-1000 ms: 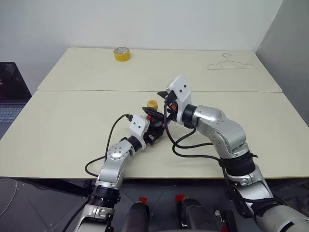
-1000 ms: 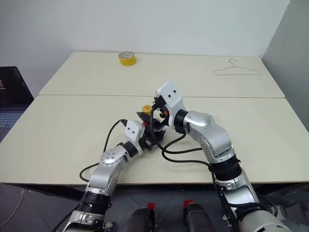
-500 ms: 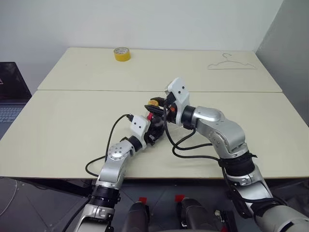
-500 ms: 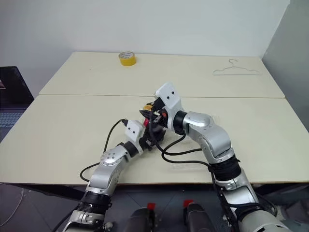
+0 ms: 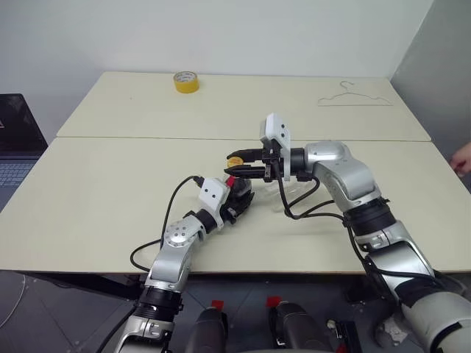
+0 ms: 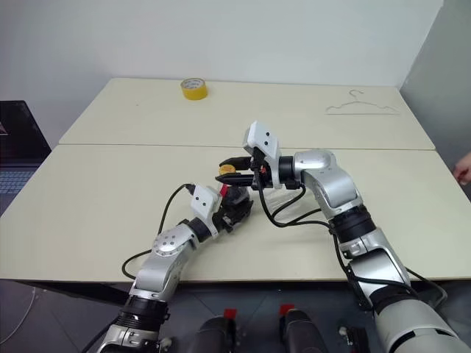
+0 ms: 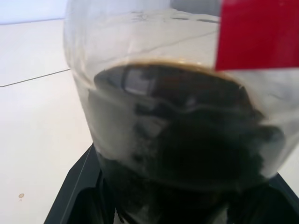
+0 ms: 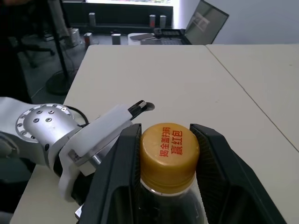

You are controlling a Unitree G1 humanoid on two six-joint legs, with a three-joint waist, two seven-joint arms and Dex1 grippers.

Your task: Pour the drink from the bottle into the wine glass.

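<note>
Two grips already share the small cola bottle (image 7: 177, 140) at mid-frame over the bench (image 5: 96, 191): your left gripper (image 5: 237, 203) clamps the thin, squeezable, roughly half-full body, while your right gripper (image 8: 166, 154) has its jaws pinching the ribbed yellow cap (image 8: 169, 148), so twist there gently.

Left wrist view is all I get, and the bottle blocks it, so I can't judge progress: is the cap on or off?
Observer: On. The yellow cap sits on the bottle, and the right gripper is closed on the cap from the side.
Operator: Is the bottle upright?
Observer: Roughly, with the cap on top, gripped low on its body by the left gripper.
Operator: Anything else nearby?
Observer: A clear wine glass close by the right arm, plus a yellow tape roll and a wire hanger, both on the far table, well away from the arms.
</note>
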